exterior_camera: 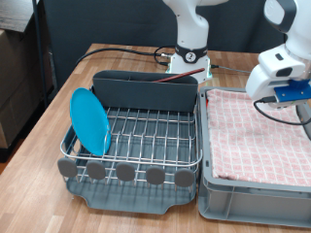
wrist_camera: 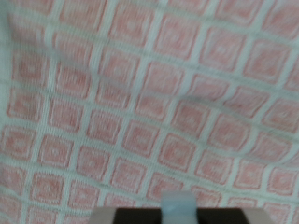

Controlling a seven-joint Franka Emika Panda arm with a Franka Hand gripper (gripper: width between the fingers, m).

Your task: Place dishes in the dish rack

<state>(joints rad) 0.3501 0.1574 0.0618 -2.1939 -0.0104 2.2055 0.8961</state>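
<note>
The dish rack (exterior_camera: 136, 136) stands on the wooden table in the middle of the exterior view. A light-blue plate (exterior_camera: 90, 121) stands on edge in its wires at the exterior view's left end. A reddish-brown wooden spoon (exterior_camera: 173, 80) seems to lie across the dark caddy (exterior_camera: 146, 89) at the rack's back. The mug is out of view. My gripper (exterior_camera: 294, 95) hangs low over the pink checkered cloth (exterior_camera: 255, 131) at the exterior view's right edge, its fingers hidden behind its own body. The wrist view is filled by that cloth (wrist_camera: 140, 103), blurred and close, with a pale, thin thing seen between the fingers.
The grey bin (exterior_camera: 248, 199) holding the cloth sits tight against the rack on the exterior view's right. Cables (exterior_camera: 131, 53) and the robot's base (exterior_camera: 190, 58) are behind the rack. The table's edge runs along the exterior view's left.
</note>
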